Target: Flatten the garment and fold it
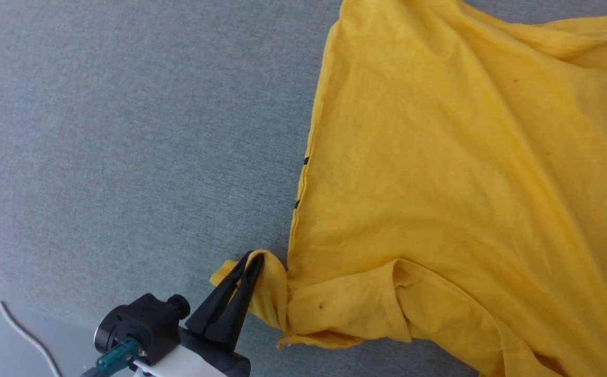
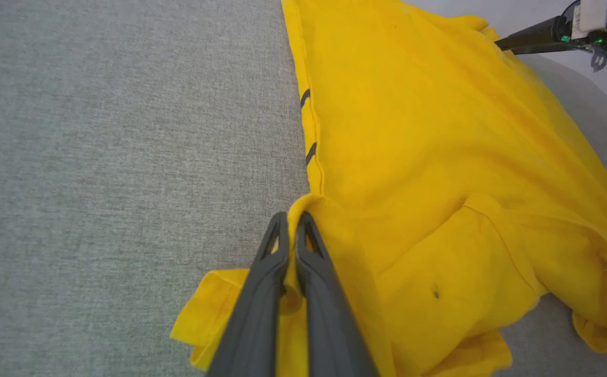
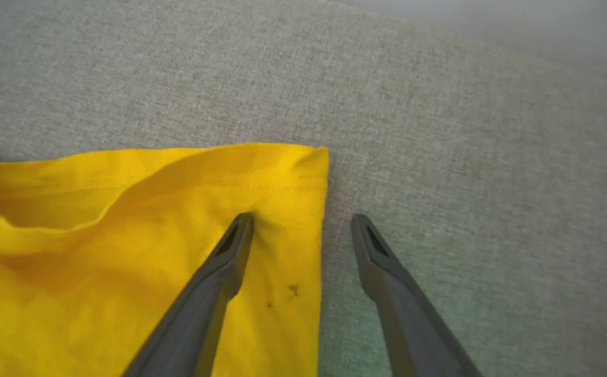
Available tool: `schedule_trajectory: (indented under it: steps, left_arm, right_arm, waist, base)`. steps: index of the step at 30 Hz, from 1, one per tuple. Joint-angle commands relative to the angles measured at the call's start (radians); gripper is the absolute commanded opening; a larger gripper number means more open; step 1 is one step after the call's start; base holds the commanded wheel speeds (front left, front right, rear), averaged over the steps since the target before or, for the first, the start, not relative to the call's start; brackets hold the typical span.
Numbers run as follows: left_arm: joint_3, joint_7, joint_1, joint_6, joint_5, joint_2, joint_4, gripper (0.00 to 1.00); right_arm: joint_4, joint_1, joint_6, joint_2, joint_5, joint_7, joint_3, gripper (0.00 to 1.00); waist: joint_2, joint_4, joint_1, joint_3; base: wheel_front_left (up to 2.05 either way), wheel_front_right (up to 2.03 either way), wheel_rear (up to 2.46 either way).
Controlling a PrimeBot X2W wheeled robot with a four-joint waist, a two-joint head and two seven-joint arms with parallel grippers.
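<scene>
Left jaws pinch the garment (image 1: 439, 183) by its sleeve, length running away.

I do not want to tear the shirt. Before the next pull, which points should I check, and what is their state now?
1. Left tool shut on a sleeve fold of the garment: ok.
2. Right tool gripping the hemmed corner: not ok; open, one finger on cloth, the other on the grey surface.
3. Garment flat: not ok; creased, sleeve bunched.
4. Cloth taut between both tools: cannot tell.
</scene>
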Motion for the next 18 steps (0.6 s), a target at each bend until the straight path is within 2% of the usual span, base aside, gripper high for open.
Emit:
schedule_trajectory:
  steps: [1, 2, 3, 4, 5, 11, 18]
  left_arm:
    - [-0.001, -0.007, -0.018, -0.004, 0.006, -0.003, 0.004, 0.0]
    - [-0.001, -0.009, -0.02, -0.004, 0.005, -0.003, 0.006, 0.0]
    - [-0.001, -0.009, -0.023, -0.005, 0.005, -0.003, 0.008, 0.0]
    - [-0.001, -0.009, -0.025, -0.005, 0.005, -0.004, 0.009, 0.0]
    - [-0.001, -0.008, -0.028, -0.005, 0.004, -0.003, 0.01, 0.0]
    - [0.005, -0.005, -0.043, -0.004, 0.008, 0.005, 0.011, 0.0]
    - [0.045, -0.011, -0.037, 0.015, 0.015, 0.032, 0.003, 0.0]
  right_arm:
    - [0.004, 0.004, -0.001, -0.001, -0.007, -0.005, -0.001, 1.0]
    - [0.009, 0.007, -0.001, 0.002, -0.008, -0.008, -0.003, 0.92]
    - [0.014, 0.008, -0.001, 0.004, -0.01, -0.012, -0.004, 0.58]
    - [0.018, 0.009, -0.001, 0.006, -0.011, -0.016, -0.004, 0.36]
    - [0.022, 0.009, -0.001, 0.007, -0.012, -0.021, -0.003, 0.0]
    - [0.029, 0.004, -0.001, 0.006, 0.005, -0.095, 0.022, 0.0]
    - [-0.036, 0.039, -0.001, 0.021, 0.114, -0.19, 0.011, 0.0]
  waist:
    - [0.0002, 0.043, -0.0001, 0.044]
    - [0.0002, 0.043, -0.0001, 0.046]
    - [0.0002, 0.043, -0.0001, 0.047]
    - [0.0002, 0.042, -0.0001, 0.048]
    - [0.0002, 0.04, -0.0001, 0.049]
    - [0.0002, 0.0, -0.0001, 0.029]
    - [0.0002, -0.096, -0.0001, -0.072]
  base:
    - [0.0, 0.0, 0.0]
    - [0.0, 0.0, 0.0]
    - [0.0, 0.0, 0.0]
    - [0.0, 0.0, 0.0]
    - [0.0, 0.0, 0.0]
    - [0.0, 0.0, 0.0]
    - [0.0, 0.0, 0.0]
